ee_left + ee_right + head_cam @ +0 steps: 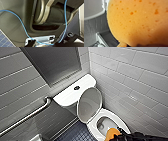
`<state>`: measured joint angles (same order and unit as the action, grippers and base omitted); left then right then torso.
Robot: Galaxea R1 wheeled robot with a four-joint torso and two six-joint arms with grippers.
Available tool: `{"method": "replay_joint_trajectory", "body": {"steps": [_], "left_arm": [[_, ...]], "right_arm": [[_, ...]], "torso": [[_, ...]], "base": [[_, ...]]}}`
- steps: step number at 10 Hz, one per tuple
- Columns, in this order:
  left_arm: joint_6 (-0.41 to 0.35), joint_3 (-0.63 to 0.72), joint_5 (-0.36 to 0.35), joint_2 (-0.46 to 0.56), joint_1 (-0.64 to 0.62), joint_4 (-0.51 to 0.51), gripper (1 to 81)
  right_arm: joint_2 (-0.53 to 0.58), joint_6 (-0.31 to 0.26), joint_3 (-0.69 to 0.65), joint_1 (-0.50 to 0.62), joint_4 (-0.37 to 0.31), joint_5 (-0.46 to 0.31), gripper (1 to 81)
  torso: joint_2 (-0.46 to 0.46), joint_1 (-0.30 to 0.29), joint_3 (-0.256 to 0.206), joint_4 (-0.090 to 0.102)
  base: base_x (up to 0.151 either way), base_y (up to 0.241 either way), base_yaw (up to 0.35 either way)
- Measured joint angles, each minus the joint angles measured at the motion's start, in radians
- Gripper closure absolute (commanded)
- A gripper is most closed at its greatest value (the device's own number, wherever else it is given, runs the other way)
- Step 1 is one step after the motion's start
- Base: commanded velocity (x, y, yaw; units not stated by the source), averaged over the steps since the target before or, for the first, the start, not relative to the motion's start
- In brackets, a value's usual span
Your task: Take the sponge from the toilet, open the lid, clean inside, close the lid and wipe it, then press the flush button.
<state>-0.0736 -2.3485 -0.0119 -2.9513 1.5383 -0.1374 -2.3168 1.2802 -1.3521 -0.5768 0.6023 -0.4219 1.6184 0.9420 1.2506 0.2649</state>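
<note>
The toilet (72,97) stands in the tiled corner, its lid (90,104) raised against the tank (bowl open). The sponge (112,134) hangs over the bowl's front rim, pinched by the right gripper (118,135); the flush button (77,87) sits mid tank top

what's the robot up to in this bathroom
The robot's right gripper holds the orange sponge at the front rim of the toilet, over the edge of the open bowl. The lid is already up, leaning back against the tank. The flush button on the tank top has nothing near it.
</note>
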Motion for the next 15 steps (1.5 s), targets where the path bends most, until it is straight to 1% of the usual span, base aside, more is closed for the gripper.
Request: {"method": "replay_joint_trajectory", "body": {"steps": [2,3,5,6,8,10,11,12,13,15], "left_arm": [[0.0,0.001,-0.001,-0.004,0.0,0.0,1.0],[0.0,0.001,-0.001,-0.003,0.0,0.0,1.0],[0.001,0.001,-0.001,0.001,0.0,0.0,1.0],[0.0,0.001,-0.001,0.001,0.0,0.001,1.0],[0.001,0.001,-0.001,0.002,0.0,0.001,1.0],[0.001,0.002,-0.001,0.007,0.0,0.001,1.0],[0.001,0.002,-0.001,0.007,0.0,0.001,1.0],[0.001,0.002,-0.001,0.006,0.0,0.001,1.0],[0.001,0.002,-0.001,0.006,0.0,0.001,1.0],[0.001,0.002,0.0,0.006,0.0,0.001,1.0]], "right_arm": [[-0.135,0.004,-0.106,0.091,0.001,-0.008,81.1],[-0.195,0.004,-0.177,0.1,0.001,-0.007,81.1],[-0.298,0.028,-0.33,0.091,0.001,-0.016,81.1],[-0.339,0.049,-0.397,0.097,0.001,-0.008,81.1],[-0.407,0.121,-0.516,0.103,0.0,0.025,81.1],[-0.443,0.237,-0.635,0.083,-0.007,0.128,81.1],[-0.456,0.293,-0.678,0.069,-0.014,0.192,81.1],[-0.46,0.326,-0.702,0.054,-0.014,0.255,81.1],[-0.461,0.331,-0.71,0.044,-0.011,0.287,81.1],[-0.45,0.337,-0.683,0.041,0.031,0.287,81.1]], "torso": [[0.0,0.0,0.0,0.0],[0.0,0.0,0.0,0.0],[0.0,0.0,0.0,0.0],[0.0,0.0,0.0,0.0],[0.0,0.0,0.0,0.0],[0.0,0.0,0.0,0.0],[0.0,0.0,0.0,0.0],[0.0,0.0,0.0,0.0],[0.0,0.0,0.0,0.0],[0.0,0.0,0.0,0.0]], "base": [[0.0,0.0,0.0],[0.0,0.0,0.0],[0.0,0.0,0.0],[0.0,0.0,0.0],[0.0,0.0,0.0],[0.0,0.0,0.0],[0.0,0.0,0.0],[0.0,0.0,0.0],[0.0,0.0,0.0],[0.0,0.0,0.0]]}}
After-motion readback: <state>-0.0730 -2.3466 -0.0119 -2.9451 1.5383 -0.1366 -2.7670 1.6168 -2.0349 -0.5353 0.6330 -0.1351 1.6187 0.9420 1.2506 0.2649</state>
